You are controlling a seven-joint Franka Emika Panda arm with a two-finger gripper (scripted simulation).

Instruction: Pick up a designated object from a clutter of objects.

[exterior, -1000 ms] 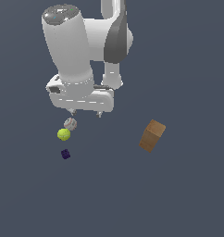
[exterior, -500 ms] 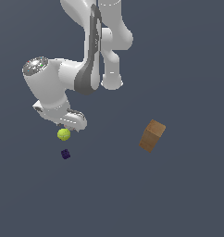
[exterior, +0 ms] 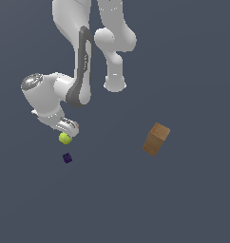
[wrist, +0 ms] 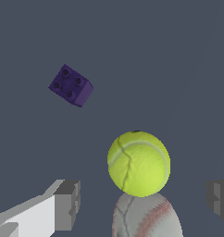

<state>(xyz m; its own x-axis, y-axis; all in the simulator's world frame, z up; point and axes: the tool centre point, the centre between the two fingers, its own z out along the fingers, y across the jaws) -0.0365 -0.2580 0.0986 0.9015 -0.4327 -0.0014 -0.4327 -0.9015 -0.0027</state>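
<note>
Wrist view: end effector spread wide, straddling tennis ball untouched.

A yellow-green tennis ball with a pale seam is seen touching a grey-white, red-stitched ball. A purple studded brick lies near; a brown box lies well apart.

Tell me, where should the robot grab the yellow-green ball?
Probably across its round middle, one finger on each side. The tennis ball touches the grey-white ball, so coming from above with the open gripper squeezing its free sides looks safest. The purple block sits apart.
</note>
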